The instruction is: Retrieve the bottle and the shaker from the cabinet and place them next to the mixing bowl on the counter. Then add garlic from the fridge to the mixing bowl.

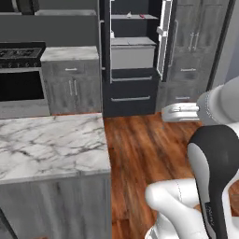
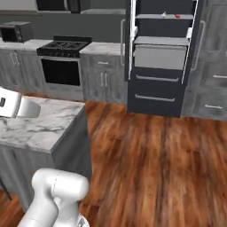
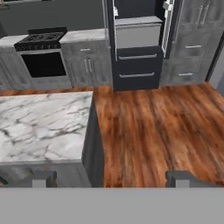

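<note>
The fridge [image 1: 133,51] stands at the back wall with both upper doors swung open; it also faces me as the fridge [image 2: 160,53] and the fridge [image 3: 138,39]. On its upper shelf lie a small pale item [image 2: 164,14] and a small red item [image 2: 178,16], too small to name. My gripper [image 3: 113,178] is far from the fridge, above the wooden floor beside the island. Its fingertips [image 3: 41,178] stand wide apart, open, with nothing between them. The bottle, the shaker and the mixing bowl are out of view.
A marble-topped island counter [image 1: 46,144] fills the near left, its corner close to my arm. A stove [image 2: 62,46] and grey cabinets [image 2: 103,75] line the back wall, with a microwave [image 2: 15,32] at the far left. Wooden floor [image 3: 153,122] runs up to the fridge.
</note>
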